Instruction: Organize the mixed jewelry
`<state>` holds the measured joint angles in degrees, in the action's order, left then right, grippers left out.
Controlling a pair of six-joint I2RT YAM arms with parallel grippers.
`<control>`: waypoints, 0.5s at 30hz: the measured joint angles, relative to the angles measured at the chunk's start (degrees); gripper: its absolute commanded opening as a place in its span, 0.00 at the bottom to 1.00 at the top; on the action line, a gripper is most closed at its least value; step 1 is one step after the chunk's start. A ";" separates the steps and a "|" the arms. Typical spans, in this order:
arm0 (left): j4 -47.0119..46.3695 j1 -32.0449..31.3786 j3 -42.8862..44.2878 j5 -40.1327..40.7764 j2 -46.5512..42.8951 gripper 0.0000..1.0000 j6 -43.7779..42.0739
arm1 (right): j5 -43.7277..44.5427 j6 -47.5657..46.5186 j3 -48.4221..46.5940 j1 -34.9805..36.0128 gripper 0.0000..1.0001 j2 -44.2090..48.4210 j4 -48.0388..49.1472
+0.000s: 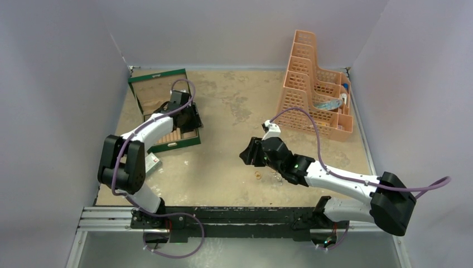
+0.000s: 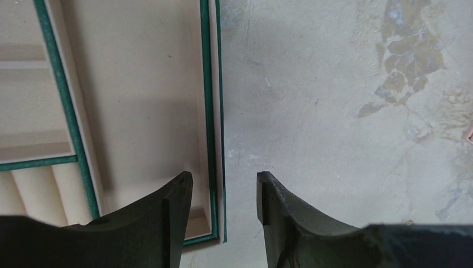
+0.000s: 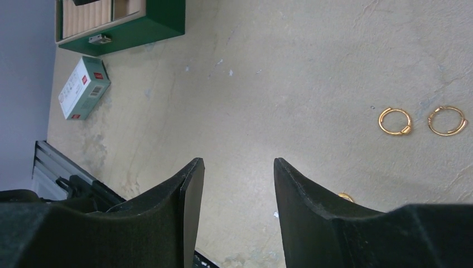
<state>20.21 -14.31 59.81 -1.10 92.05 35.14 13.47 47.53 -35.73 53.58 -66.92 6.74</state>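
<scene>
On the table (image 1: 234,111), a green box (image 1: 146,89) lies open at the far left. The left gripper (image 2: 223,184) hangs over its edge, jaws parted, empty. The right gripper (image 3: 239,167), likewise spread and empty, hovers near two gold rings (image 3: 395,121) lying side by side.

We find the jewelry box (image 1: 164,109) at the far left of the table (image 1: 234,111). Just in front of it lies a small carton (image 1: 151,163). Well to its right and nearer us lie the rings (image 3: 395,121), two of them side by side. Far to its right stands a basket rack (image 1: 315,84). The left gripper (image 2: 223,184) hangs over the box's right wall.
</scene>
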 measured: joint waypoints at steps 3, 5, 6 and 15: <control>1.38 -0.59 1.51 0.17 2.21 0.36 -0.20 | 0.04 -0.26 0.00 -0.02 0.51 -0.85 0.09; 1.99 -1.25 1.92 0.39 2.56 0.25 -0.31 | 0.04 -0.55 0.00 -0.02 0.51 -1.05 0.09; 2.34 -1.66 2.01 1.07 2.56 0.20 -0.57 | 0.04 -0.68 0.02 -0.02 0.51 -1.05 0.11; 5.33 -5.53 4.04 -3.39 2.56 0.00 -0.90 | 2.47 -1.03 0.09 -0.02 0.53 -0.39 -0.46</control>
<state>25.54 -19.84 63.86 -4.49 94.61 34.24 15.94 46.50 -35.64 53.56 -67.31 6.28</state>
